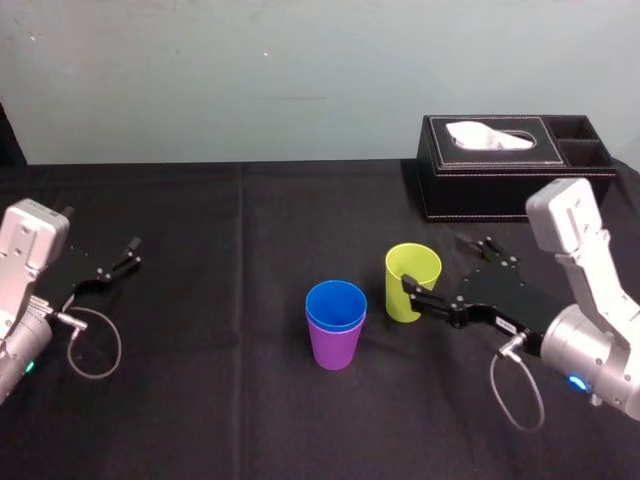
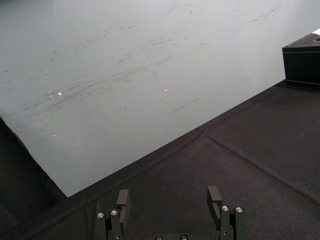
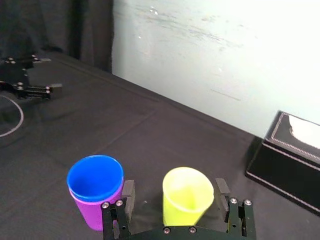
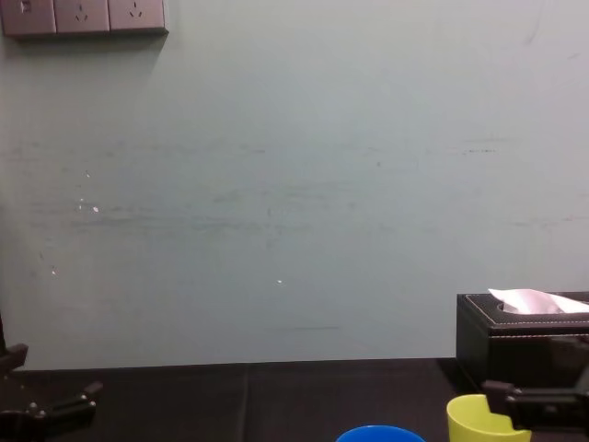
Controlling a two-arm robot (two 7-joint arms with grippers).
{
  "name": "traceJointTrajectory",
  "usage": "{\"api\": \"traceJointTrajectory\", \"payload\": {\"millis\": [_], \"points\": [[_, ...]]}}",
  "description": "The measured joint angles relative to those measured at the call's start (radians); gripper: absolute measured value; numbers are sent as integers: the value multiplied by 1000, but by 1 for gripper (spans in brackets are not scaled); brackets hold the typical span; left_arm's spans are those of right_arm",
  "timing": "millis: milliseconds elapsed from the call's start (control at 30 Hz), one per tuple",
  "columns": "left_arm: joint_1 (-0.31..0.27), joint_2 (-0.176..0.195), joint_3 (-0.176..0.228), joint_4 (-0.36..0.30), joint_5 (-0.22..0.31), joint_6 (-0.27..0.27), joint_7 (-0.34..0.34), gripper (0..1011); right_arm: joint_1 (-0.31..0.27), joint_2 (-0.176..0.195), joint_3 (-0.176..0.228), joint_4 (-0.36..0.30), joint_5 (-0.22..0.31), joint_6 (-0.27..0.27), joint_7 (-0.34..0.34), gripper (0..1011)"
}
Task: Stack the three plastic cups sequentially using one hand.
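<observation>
Status as we see it:

- Right pincer [image 3: 174, 189] is low over the table [image 1: 220, 230], reaching in from the right. Fingers [image 3: 127, 192] are spread wide, one on each side of the lime cup [image 1: 412, 262].
- From the right wrist camera we see a clear gap between the cup and the finger on the blue cup's side. The other finger sits just beside the cup. We can't tell whether it touches, and we read no firm grip.
- The lime cup stands mouth up near mid-table, right of centre. It looks slightly tilted from the wrist camera. We can't confirm that from the head camera.
- Blue cup [image 1: 336, 303] is nested inside the purple cup [image 1: 334, 350], with only its rim band showing above the purple one. That pair stands upright just left of the lime cup and a bit nearer the robot, close but not touching it.
- Left pincer [image 2: 168, 200] is off at the far left of the table, well apart from the cups. Its fingers are wide open with nothing between them.
- Black tissue box [image 1: 510, 165] sits at the back right against the wall, behind the right arm.
</observation>
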Motion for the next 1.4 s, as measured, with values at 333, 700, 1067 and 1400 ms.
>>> {"api": "traceJointTrajectory", "payload": {"millis": [333,700,1067,1400], "points": [[0,0,0,0,0,0,0,1010,-37,-3,16,20,5,-9,-11,1000],[0,0,0,0,0,0,0,1010,-45,-32,9,62,-1,-11,-23,1000],[0,0,0,0,0,0,0,1010,-43,-61,1,96,-7,-11,-35,1000],[0,0,0,0,0,0,0,1010,-38,-73,0,99,-18,-5,-39,1002]]}}
